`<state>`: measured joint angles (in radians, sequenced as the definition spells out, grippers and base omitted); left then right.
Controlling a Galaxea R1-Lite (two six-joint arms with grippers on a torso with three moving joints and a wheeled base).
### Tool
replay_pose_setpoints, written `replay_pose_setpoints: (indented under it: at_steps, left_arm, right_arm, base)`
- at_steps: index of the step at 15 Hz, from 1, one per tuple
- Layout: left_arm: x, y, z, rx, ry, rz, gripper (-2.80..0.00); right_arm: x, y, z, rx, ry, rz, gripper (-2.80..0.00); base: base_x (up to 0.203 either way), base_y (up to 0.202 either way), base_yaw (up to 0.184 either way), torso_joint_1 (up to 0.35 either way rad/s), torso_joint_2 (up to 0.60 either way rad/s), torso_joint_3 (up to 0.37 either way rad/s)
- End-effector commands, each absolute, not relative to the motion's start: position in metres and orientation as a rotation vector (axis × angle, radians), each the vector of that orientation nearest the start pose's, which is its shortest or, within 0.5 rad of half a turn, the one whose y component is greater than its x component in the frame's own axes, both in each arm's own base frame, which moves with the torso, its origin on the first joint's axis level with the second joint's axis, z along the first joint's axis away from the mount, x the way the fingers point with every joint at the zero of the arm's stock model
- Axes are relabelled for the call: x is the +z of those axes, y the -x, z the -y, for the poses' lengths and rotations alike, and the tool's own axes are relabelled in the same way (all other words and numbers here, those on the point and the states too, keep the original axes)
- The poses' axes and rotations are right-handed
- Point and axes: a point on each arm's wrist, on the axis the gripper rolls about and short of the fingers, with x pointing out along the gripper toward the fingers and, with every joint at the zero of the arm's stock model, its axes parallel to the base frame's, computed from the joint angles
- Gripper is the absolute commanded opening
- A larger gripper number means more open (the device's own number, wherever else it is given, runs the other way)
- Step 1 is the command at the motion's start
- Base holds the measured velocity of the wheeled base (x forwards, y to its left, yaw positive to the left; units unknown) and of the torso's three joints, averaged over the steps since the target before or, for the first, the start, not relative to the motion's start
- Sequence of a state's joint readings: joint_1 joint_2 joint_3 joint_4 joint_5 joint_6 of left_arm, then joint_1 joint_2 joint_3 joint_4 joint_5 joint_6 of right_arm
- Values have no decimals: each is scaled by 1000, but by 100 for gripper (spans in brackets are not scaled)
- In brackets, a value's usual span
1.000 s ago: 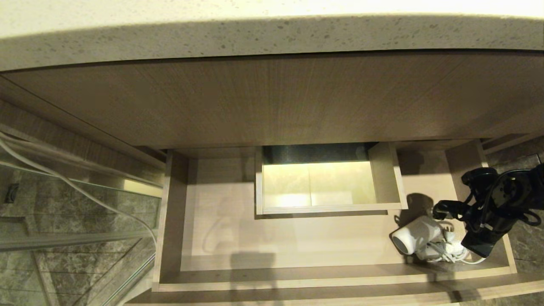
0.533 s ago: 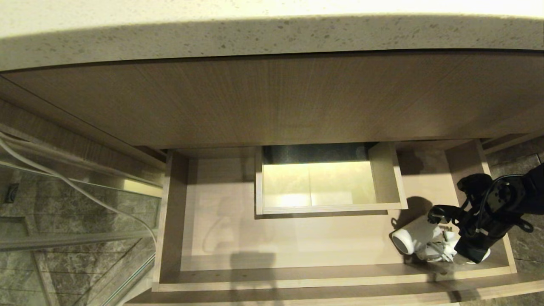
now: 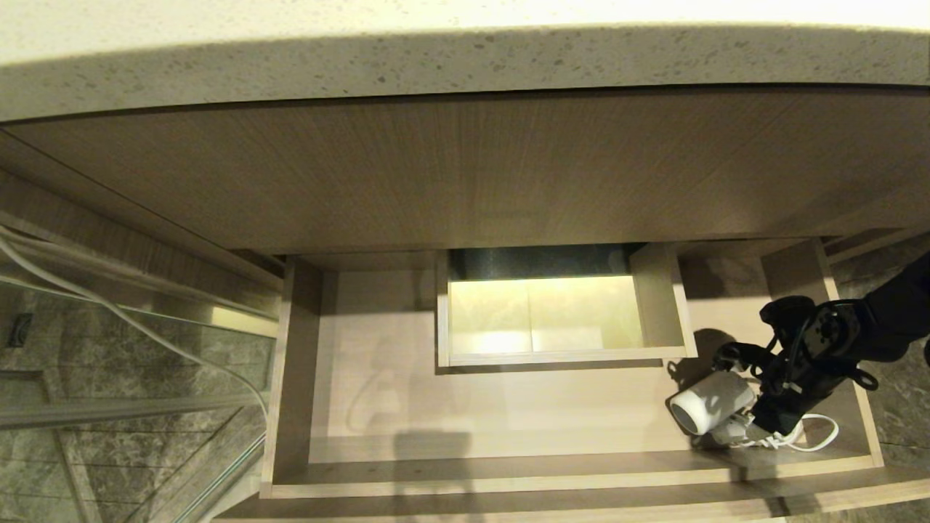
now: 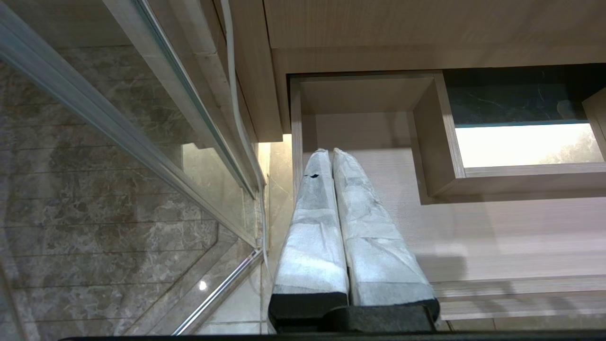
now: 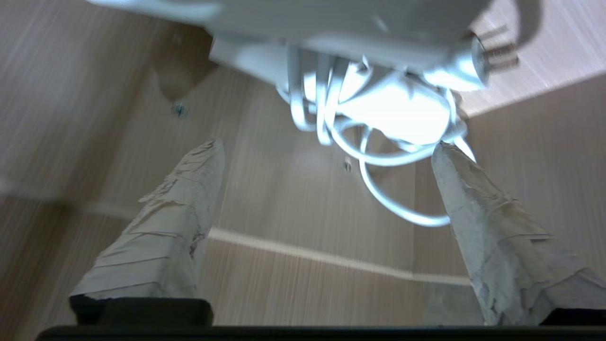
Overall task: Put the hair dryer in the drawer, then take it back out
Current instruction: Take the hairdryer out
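The white hair dryer (image 3: 710,408) lies in the front right corner of the open drawer (image 3: 508,481), nozzle facing left, its white cord (image 3: 817,436) looped beside it. My right gripper (image 3: 755,392) hovers just right of the dryer, low in the drawer. In the right wrist view my right gripper (image 5: 326,151) stands open, fingers (image 5: 184,199) wide apart, with the cord-wrapped hair dryer (image 5: 393,109) just beyond the tips. One fingertip touches a cord loop (image 5: 402,215). My left gripper (image 4: 326,154) is shut and empty over the drawer's (image 4: 473,237) left side.
A boxed cutout (image 3: 559,312) stands at the drawer's mid-back. A tall wood panel (image 3: 465,174) and a speckled countertop (image 3: 465,65) overhang the drawer. A glass partition (image 3: 109,378) and a white cable (image 3: 145,327) are at the left.
My right gripper has opened wide and shifted left, closer to the hair dryer. A cord loop now shows to its right. The dryer has barely moved.
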<state>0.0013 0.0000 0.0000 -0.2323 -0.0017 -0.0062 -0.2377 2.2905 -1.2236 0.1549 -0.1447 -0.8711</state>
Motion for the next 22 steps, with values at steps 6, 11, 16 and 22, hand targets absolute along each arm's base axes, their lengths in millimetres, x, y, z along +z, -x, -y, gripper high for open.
replay_pose_setpoints:
  at_steps: [6, 11, 16, 22]
  left_arm:
    - [88, 22, 0, -1, 6, 193, -280]
    - [88, 22, 0, -1, 6, 194, -280]
    - [88, 22, 0, -1, 7, 195, -280]
    - [88, 22, 0, -1, 7, 195, -280]
  right_arm:
    - [-6, -379, 95, 219, 687, -1288, 0]
    - [-12, -384, 96, 205, 665, -1289, 0]
    - [-21, -399, 99, 179, 678, -1233, 0]
    - [-30, -404, 100, 172, 682, -1218, 0]
  base:
    - [0, 0, 0, 0, 0, 0]
    - [0, 0, 0, 0, 0, 0]
    - [0, 0, 0, 0, 0, 0]
    - [0, 0, 0, 0, 0, 0]
